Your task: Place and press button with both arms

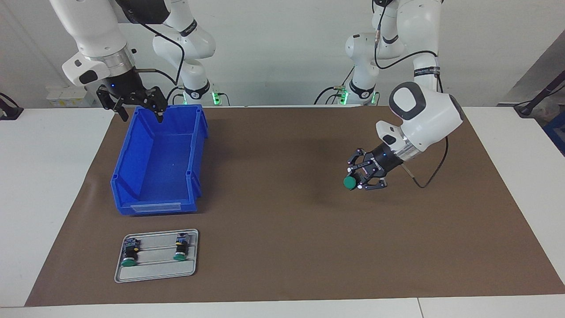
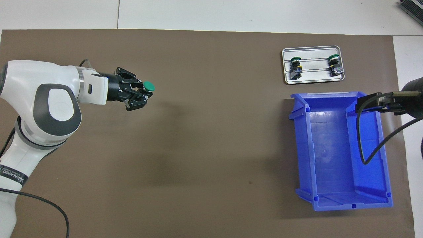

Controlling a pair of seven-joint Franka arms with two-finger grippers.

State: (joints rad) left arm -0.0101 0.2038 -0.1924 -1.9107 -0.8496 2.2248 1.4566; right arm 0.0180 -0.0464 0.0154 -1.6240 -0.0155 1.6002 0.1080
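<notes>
The left end effector (image 1: 359, 176) is up in the air over the bare brown mat (image 1: 282, 247) toward the left arm's end of the desk (image 1: 53, 185), clenched on the button (image 1: 350, 182). The button's green cap points out past the fingertips, sideways toward the middle of the desk. The right end effector (image 1: 140, 108) hangs released over the blue bin (image 1: 154, 194) toward the end nearest the tray, holding nothing. The bin looks empty. Farther from the robots than the bin, a grey tray (image 1: 154, 274) carries two more buttons (image 1: 130, 256), lying apart on its rails.

Judging by this, the carrying step is in hand: the button is picked up but not yet placed. The next move calls for the left arm to set it down somewhere steady, cap free, and for the right arm to come in and press the cap without knocking the button over.
</notes>
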